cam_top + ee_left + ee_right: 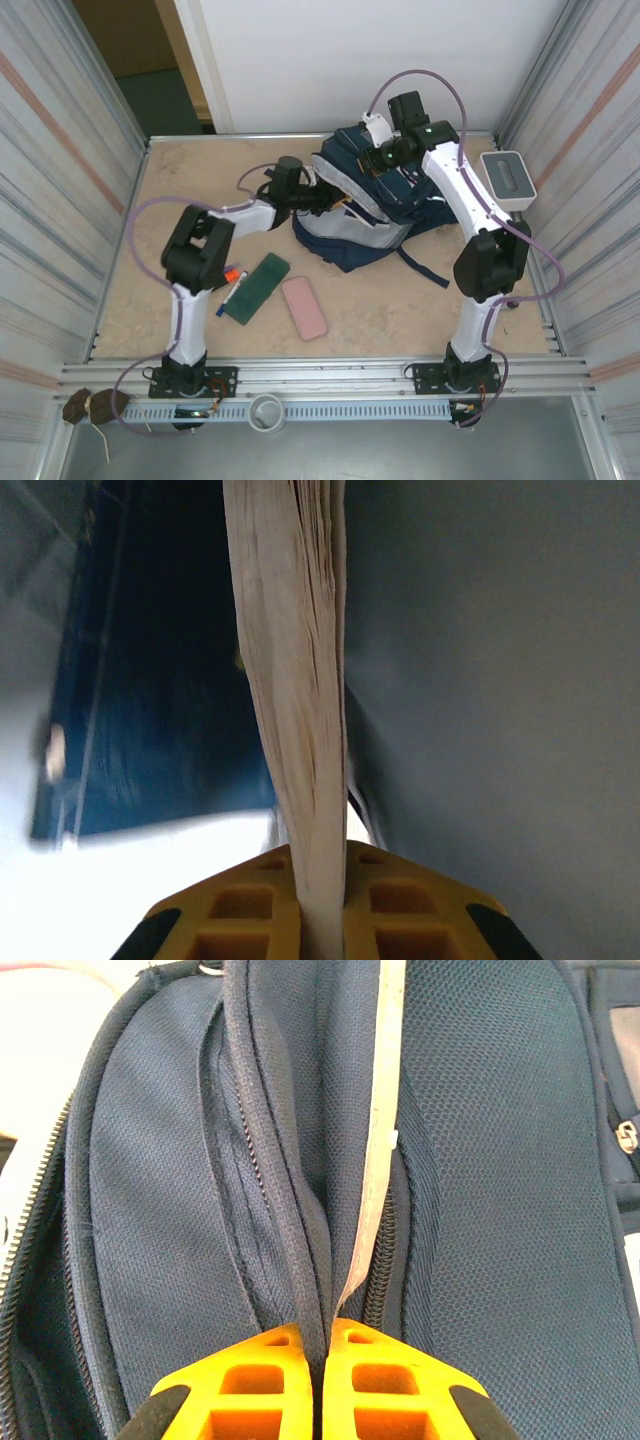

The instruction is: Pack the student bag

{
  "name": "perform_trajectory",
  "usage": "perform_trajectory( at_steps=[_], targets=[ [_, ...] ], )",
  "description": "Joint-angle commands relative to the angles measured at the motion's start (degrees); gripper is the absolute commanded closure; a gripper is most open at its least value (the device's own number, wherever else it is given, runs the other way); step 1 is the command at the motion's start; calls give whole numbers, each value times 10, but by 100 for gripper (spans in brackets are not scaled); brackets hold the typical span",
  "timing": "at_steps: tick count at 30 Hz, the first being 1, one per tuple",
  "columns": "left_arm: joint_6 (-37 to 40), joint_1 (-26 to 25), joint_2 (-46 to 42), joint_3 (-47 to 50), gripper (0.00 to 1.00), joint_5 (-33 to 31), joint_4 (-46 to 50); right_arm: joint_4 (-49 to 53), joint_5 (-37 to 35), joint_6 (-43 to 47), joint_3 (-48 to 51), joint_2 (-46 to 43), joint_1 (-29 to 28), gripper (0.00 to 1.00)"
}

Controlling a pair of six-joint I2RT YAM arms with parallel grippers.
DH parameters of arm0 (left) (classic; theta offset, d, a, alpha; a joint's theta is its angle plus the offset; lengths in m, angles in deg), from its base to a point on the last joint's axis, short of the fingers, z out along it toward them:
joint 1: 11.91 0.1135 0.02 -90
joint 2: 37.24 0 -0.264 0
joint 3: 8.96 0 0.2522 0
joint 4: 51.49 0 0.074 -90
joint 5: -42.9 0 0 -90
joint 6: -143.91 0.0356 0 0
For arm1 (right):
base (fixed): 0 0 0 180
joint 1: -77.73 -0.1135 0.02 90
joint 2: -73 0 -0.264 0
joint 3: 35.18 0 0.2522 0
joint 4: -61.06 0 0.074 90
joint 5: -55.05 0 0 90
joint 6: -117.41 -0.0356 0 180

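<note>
The bag [350,252] lies at the far middle of the table [420,310], its mouth turned to our left arm. Our right pincer [322,1355] is closed on the rim of the mouth and holds it up. Our left pincer [320,905], the nearer one, grips a book [295,680], whose long axis points straight into the opening.

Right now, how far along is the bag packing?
Done: the bag lies unzipped. In hand: the right gripper pinches its rim while the left gripper holds a book at the opening. Left: the green case, pink case and pen lie on the table.
</note>
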Motion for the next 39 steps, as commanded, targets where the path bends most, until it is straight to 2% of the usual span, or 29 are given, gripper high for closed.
perform_trajectory(
  at_steps=[1, 3, 6, 9, 13, 15, 18, 21, 24, 26, 29, 33, 35, 39],
  targets=[
    [9, -4, 58, -64, 79, -33, 0, -39, 59, -1, -21, -4, 0, 100],
    [45, 1, 54, -70, 65, -34, 30, -39, 66, 4, -9, -5, 5, 100],
    [98, 8, 3, -28, 50, -34, 65, -41, 70, 12, 14, -11, 11, 100],
    [141, 16, -73, 37, 41, -21, 89, -52, 74, 11, 45, -18, 22, 100],
    [193, 26, -183, 128, 35, -25, 140, -84, 83, 3, 105, -32, 33, 100],
    [230, 35, -243, 171, 33, -45, 199, -91, 87, -2, 123, -33, 37, 100],
    [276, 53, -327, 226, 31, -117, 295, -91, 90, -7, 143, -28, 39, 100],
    [289, 77, -404, 279, 28, -170, 321, -90, 79, -16, 167, -25, 41, 98],
    [307, 97, -441, 284, 22, -204, 342, -80, 63, -33, 192, -39, 45, 81],
    [310, 104, -437, 266, 22, -193, 351, -83, 65, -57, 224, -69, 50, 65],
    [301, 105, -403, 238, 21, -156, 332, -111, 69, -104, 294, -133, 69, 48],
    [287, 104, -326, 189, 21, -125, 310, -168, 52, -207, 381, -190, 125, 38],
    [291, 98, -282, 159, 21, -129, 314, -188, 6, -257, 410, -192, 148, 29],
    [302, 93, -198, 100, 21, -125, 331, -214, -38, -324, 435, -176, 170, 18]
  ],
)
